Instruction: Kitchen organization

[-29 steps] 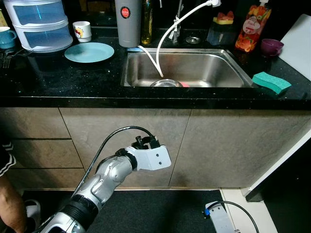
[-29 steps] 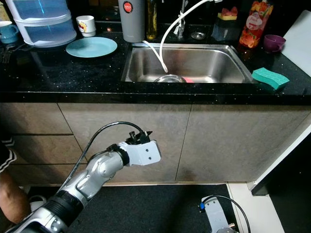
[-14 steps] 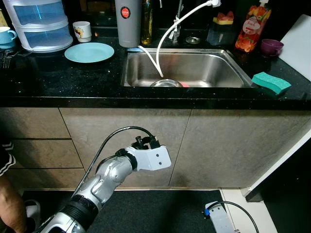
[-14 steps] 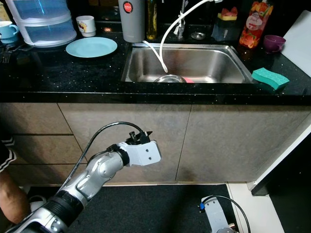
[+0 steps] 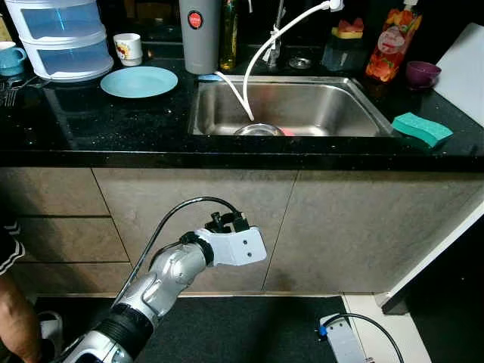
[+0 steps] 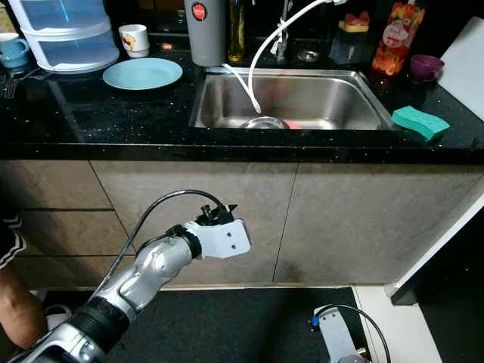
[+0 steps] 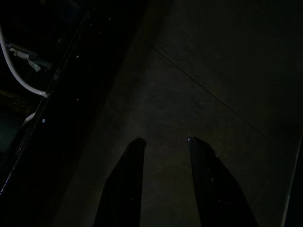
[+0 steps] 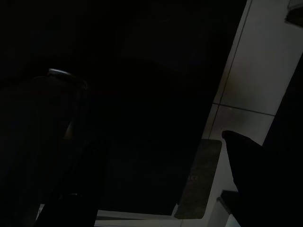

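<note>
- Currently, left gripper (image 7: 165, 142) is hanging empty, fingers parted narrowly, facing cabinet door (image 5: 189, 204) at lower centre.
- Plate (image 5: 139, 81), upper left, is looking rigid, breakable, slippery; rim grasp is seeming advisable.
- Right gripper is hanging idle; state cannot be told.

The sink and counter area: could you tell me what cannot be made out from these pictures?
- Metal bowl in the sink: the counter's front edge hides its lower part and contents in the eye views.
- Pink item beside it: a sliver shows, too little to identify.
- Blue cup: cut off by the left edge.
- Right wrist view: too dark to tell the right gripper's state.
- Left gripper: open, facing the cabinet front, holding nothing.
</note>
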Motion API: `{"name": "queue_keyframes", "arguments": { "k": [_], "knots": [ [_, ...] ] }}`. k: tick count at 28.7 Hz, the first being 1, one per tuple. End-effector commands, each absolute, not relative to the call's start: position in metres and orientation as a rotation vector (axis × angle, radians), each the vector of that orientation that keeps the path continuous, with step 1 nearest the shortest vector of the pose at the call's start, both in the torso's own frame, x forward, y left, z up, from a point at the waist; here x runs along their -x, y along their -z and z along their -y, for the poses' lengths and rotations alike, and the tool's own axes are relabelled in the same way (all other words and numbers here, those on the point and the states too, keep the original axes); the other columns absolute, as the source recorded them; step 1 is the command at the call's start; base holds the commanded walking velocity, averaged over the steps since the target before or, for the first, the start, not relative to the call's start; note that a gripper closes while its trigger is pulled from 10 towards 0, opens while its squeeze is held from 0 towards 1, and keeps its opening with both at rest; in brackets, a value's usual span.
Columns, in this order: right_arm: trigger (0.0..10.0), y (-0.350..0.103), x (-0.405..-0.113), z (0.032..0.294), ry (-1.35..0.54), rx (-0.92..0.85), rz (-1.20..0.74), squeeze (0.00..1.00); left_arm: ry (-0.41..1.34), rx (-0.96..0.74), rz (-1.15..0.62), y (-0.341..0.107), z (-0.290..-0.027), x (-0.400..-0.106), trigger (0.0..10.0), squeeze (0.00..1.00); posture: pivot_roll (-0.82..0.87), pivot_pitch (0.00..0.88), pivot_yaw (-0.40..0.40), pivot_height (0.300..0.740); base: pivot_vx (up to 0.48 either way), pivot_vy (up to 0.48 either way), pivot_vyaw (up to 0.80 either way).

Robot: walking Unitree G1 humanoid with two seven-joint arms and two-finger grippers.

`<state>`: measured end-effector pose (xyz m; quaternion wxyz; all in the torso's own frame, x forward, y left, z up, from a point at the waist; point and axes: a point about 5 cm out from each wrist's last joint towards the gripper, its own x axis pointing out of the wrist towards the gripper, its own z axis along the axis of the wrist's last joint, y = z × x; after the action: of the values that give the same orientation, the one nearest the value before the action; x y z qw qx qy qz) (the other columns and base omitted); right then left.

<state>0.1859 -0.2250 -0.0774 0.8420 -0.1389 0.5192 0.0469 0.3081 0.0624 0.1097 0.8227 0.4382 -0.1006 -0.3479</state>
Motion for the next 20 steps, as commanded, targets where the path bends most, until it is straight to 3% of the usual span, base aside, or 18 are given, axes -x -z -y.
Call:
{"name": "queue_keyframes", "arguments": {
  "k": [1,20],
  "knots": [
    [10.0,0.0791,-0.1814,0.2270,-0.100,0.295,-1.112,0.00,0.751,-0.941,0.211,-0.1063,-0.0609,-0.3045,10.0,0.00,0.09,0.024,-0.037,0.740,0.000,0.000,0.00],
    [10.0,0.0795,-0.1803,0.2277,-0.102,0.296,-1.116,0.00,0.752,-0.940,0.213,-0.1062,-0.0599,-0.3033,10.0,0.00,0.09,0.025,-0.040,0.740,0.000,0.000,0.00]
  ]
}}
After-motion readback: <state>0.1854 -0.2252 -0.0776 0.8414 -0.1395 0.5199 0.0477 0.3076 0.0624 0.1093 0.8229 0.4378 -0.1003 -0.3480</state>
